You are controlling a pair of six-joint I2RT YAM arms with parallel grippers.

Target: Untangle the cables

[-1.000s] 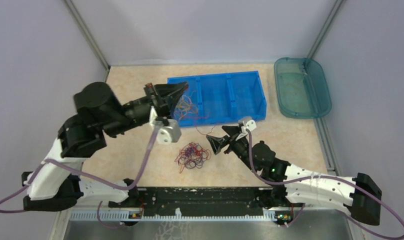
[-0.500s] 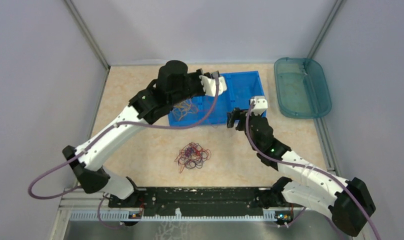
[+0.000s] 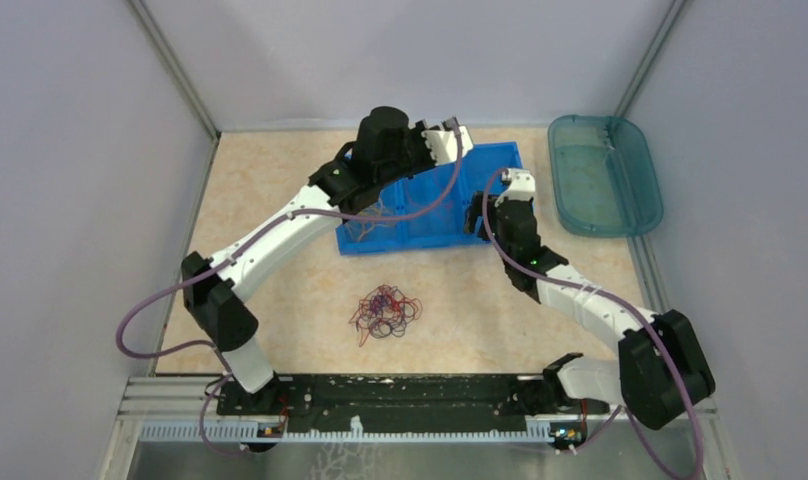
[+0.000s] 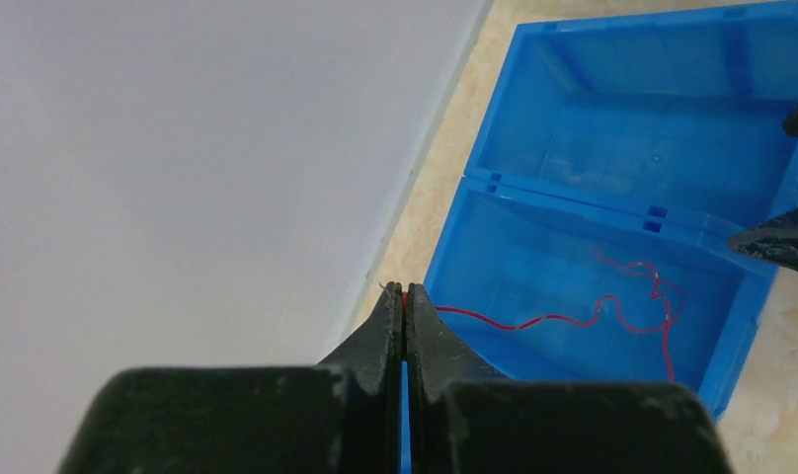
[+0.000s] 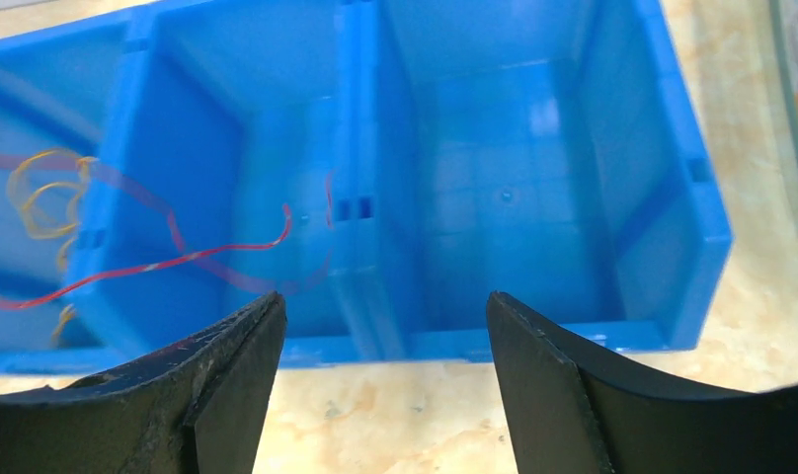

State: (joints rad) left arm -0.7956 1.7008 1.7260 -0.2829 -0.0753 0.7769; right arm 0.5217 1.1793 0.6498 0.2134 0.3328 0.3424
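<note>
Tangle (image 3: 384, 312): on the desk, in front of the blue bin (image 3: 515, 152).
Left fingers (image 4: 387, 326): pinched tight on one red cable (image 4: 533, 321).
Red cable: long way runs from that pinch into the middle box.
Right fingers (image 5: 237, 360): wide apart, empty, near its loose end.

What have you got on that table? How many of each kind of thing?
Robot arms: 2 (left arm, right arm)
Containers: 2 (blue bin, teal tub)
Wire clumps: 2 (loose tangle, yellow bunch in the bin)
Lone red wire: 1
Total: 7
</note>
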